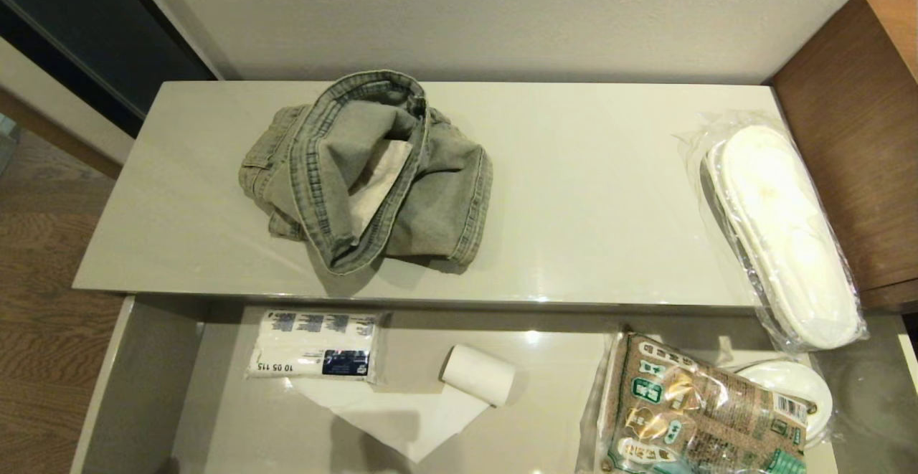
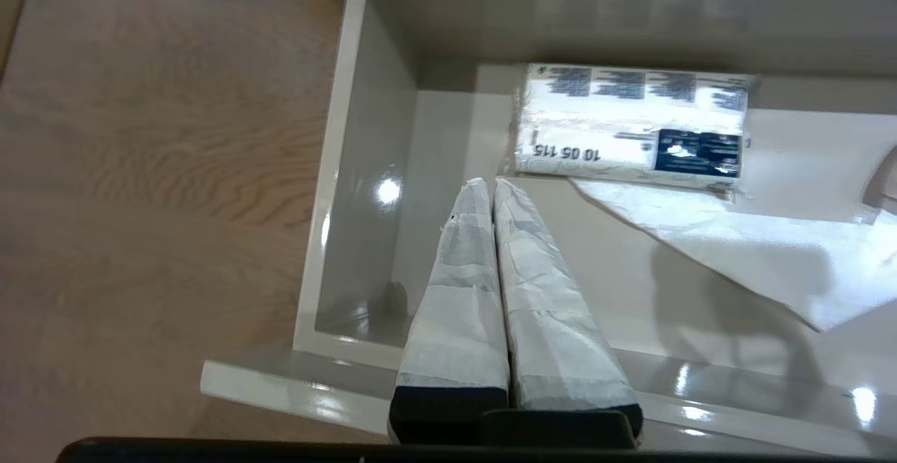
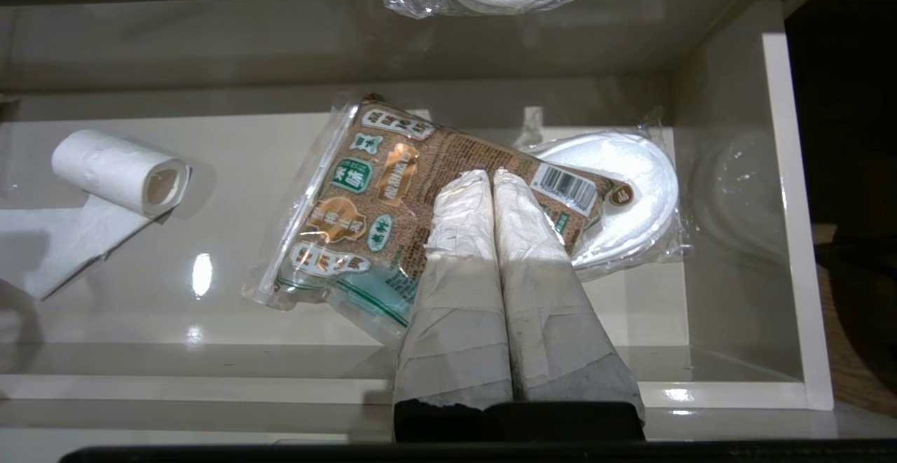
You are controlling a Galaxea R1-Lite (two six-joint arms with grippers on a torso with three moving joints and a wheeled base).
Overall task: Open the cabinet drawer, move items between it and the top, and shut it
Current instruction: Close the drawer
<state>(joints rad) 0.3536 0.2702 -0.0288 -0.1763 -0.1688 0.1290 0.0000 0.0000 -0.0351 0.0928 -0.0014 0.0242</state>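
We're in what looks like a hotel room or bedroom: a low glossy beige cabinet [image 1: 574,194] against a plain white wall [image 1: 502,8], wood-grain flooring [image 1: 43,280] to one side, a brown wooden unit [image 1: 853,144] on the other. Wrapped white slippers [image 1: 782,237], a tissue pack [image 1: 315,345] and a toilet roll [image 1: 477,373] speak of guest supplies.

The glossy beige-grey cabinet worktop [image 1: 588,194] carries a crumpled grey-green denim garment [image 1: 369,173] and plastic-wrapped white flat slippers [image 1: 782,234].
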